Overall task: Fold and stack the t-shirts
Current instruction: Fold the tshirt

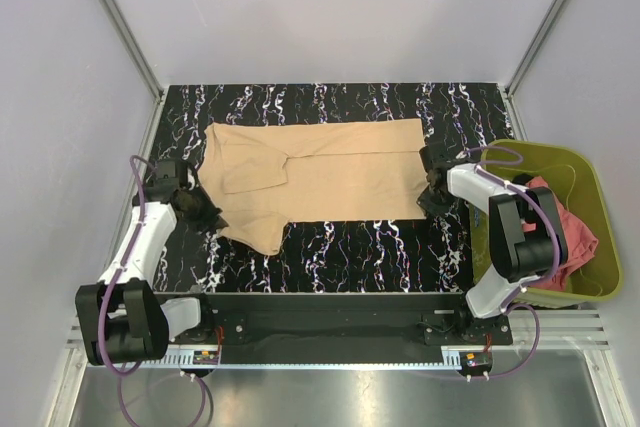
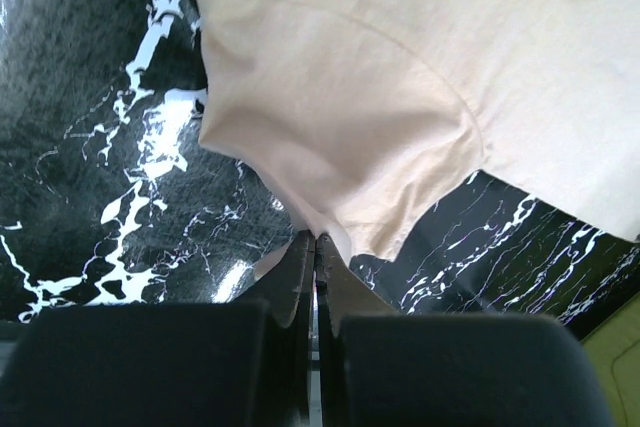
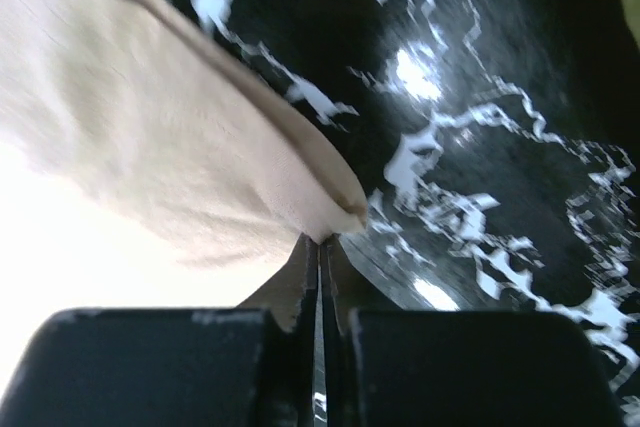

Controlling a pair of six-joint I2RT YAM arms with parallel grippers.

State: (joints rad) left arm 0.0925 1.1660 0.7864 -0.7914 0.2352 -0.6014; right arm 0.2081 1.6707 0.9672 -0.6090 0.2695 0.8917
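A black bench (image 1: 350, 247) veined with white marbling carries a tan-beige t-shirt (image 1: 330, 172), spread flat across its far half, one sleeve folded inward, the other lying toward the near left.

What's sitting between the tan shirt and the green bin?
In the top view, only the right hand, shut on the tan shirt, and its arm.

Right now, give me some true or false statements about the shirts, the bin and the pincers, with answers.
1. The tan shirt lies spread on the table. True.
2. The red shirt lies on the table too. False: it is in the bin.
3. The right pincer is shut on a corner of the tan shirt. True.
4. The left pincer is wide open. False: it is shut on the tan shirt's sleeve edge.
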